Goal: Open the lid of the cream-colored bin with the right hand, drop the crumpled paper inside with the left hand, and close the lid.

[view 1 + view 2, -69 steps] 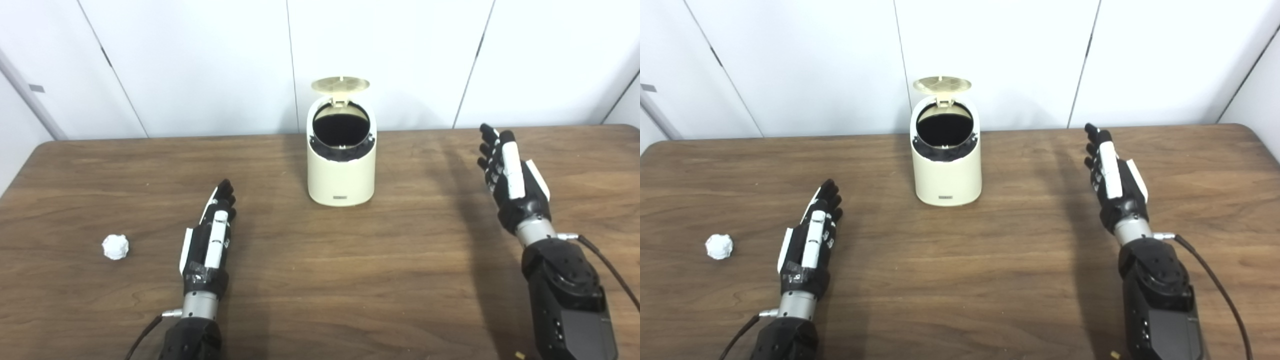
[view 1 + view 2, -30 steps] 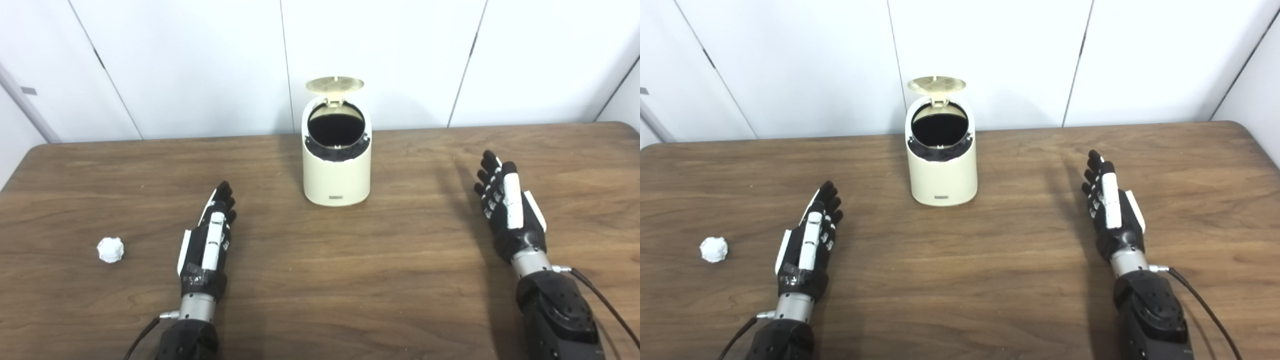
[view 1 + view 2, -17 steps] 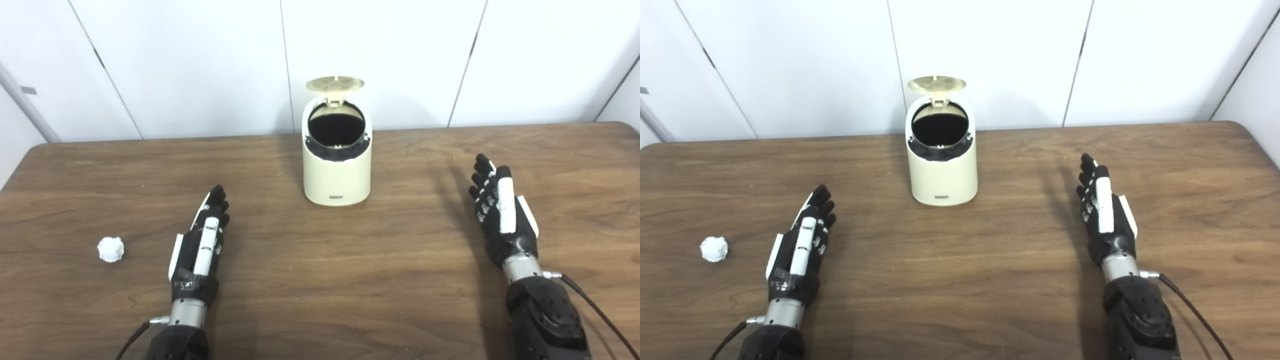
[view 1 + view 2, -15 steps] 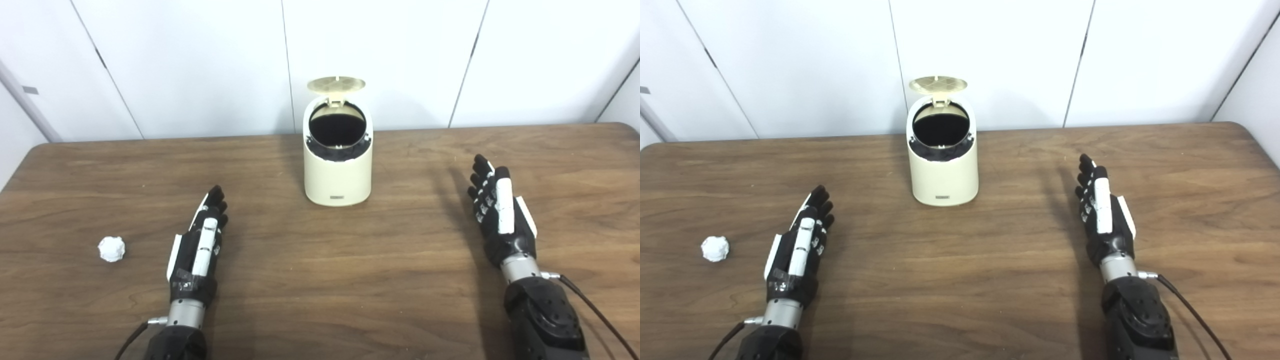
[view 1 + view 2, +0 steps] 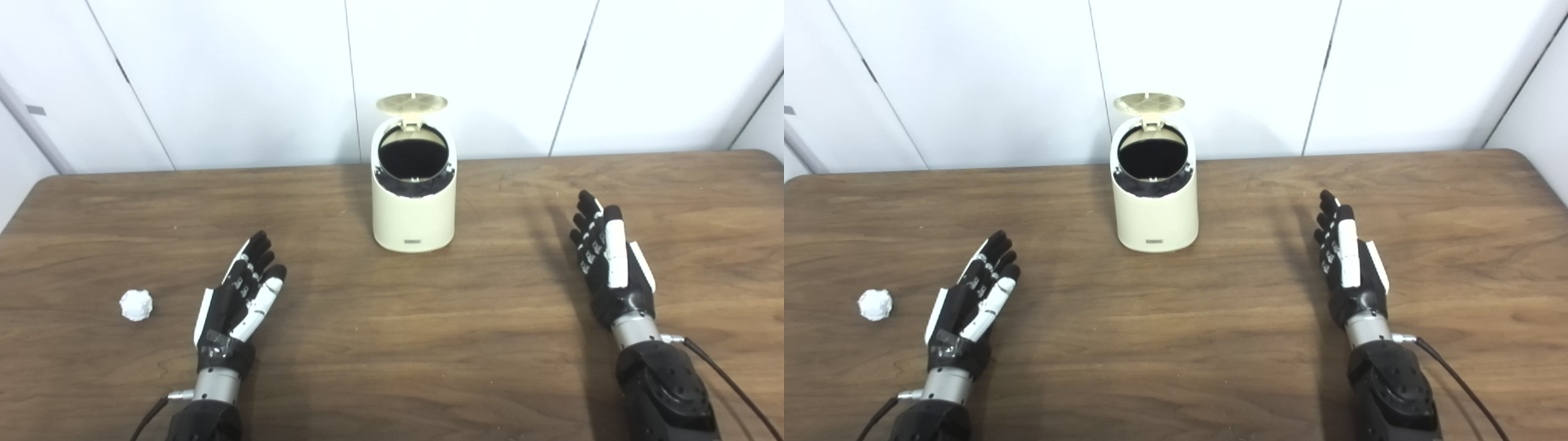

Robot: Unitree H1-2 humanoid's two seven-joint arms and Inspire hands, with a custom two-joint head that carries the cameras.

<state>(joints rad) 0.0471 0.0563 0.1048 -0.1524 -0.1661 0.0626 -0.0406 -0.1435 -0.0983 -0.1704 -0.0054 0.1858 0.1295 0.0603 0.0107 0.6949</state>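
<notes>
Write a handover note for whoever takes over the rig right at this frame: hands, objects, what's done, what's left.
Left hand: open, empty, over the table, right of the crumpled paper.
Right hand: open, empty, off to the right of the cream-colored bin.
Lid: already up, bin mouth open and dark inside.
Paper: on the table near the left edge, untouched.
Done: lid opened.
Left: pick up the paper with the left hand, drop it in, close the lid.

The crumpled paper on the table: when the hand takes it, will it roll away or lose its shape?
The crumpled paper is a small, roundish wad, so a sideways nudge would probably roll it. It looks light and soft, so closing fingers would likely dent it rather than break it.
</notes>
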